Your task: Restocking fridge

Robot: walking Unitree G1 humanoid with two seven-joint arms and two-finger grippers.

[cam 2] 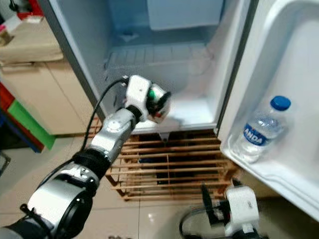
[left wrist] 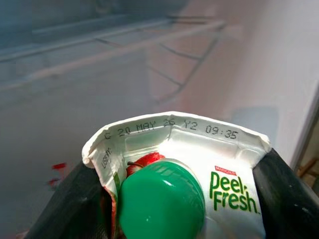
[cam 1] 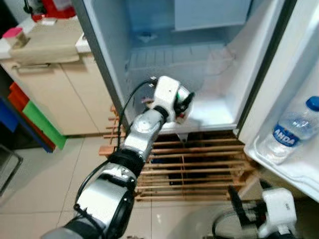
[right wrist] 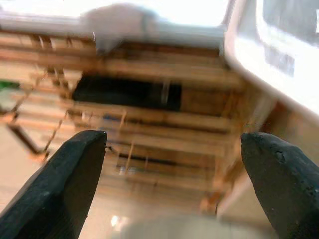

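Observation:
My left gripper (cam 1: 182,110) is stretched into the open fridge (cam 1: 209,64), shut on a white Peel Fresh juice carton (left wrist: 194,169) with a green cap (left wrist: 160,201). The carton hangs just above the front of the fridge's white floor (cam 1: 214,117). The black fingers (left wrist: 289,199) press both sides of the carton. My right gripper (right wrist: 172,169) hangs low by the floor, open and holding nothing, facing a wooden slatted pallet (right wrist: 149,124). A water bottle (cam 1: 291,130) with a blue cap stands in the door shelf (cam 1: 284,172) on the right.
A wire shelf (cam 1: 174,55) spans the fridge above the carton. The fridge stands on the wooden pallet (cam 1: 199,164). Beige cabinets (cam 1: 55,84) line the left, with coloured bins (cam 1: 35,119) beside them. Pale floor tiles (cam 1: 40,184) lie in front.

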